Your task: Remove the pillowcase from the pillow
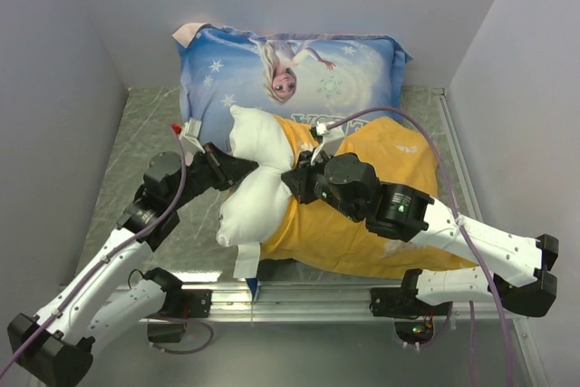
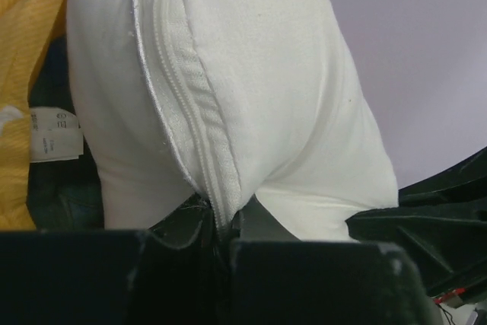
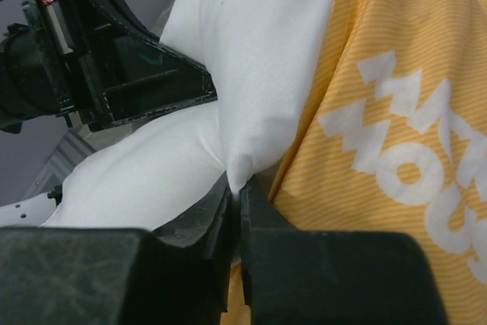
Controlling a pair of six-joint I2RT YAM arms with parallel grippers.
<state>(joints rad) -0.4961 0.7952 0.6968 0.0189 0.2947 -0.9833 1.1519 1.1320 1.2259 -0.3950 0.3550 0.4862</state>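
The pillow (image 1: 256, 206) is seen half-exposed at mid-table, its right part sheathed in the yellow Mickey Mouse pillowcase (image 1: 362, 224). The left gripper (image 2: 228, 227) is pressed together on the pillow's stitched seam. The right gripper (image 3: 237, 188) is pinched on a white nub of pillow right at the pillowcase hem, though whether any yellow cloth is caught with it cannot be told. If only the pillow is held by both, a pull apart would likely strain the seam and nothing would be stripped. So thin a pinch could also be lost. Open room is offered leftward over the bare table (image 1: 136, 124). The far side is blocked by the Elsa pillow (image 1: 290, 65), which is touched by the white pillow. The near rail (image 1: 308, 295) lies just beside the pillowcase edge.
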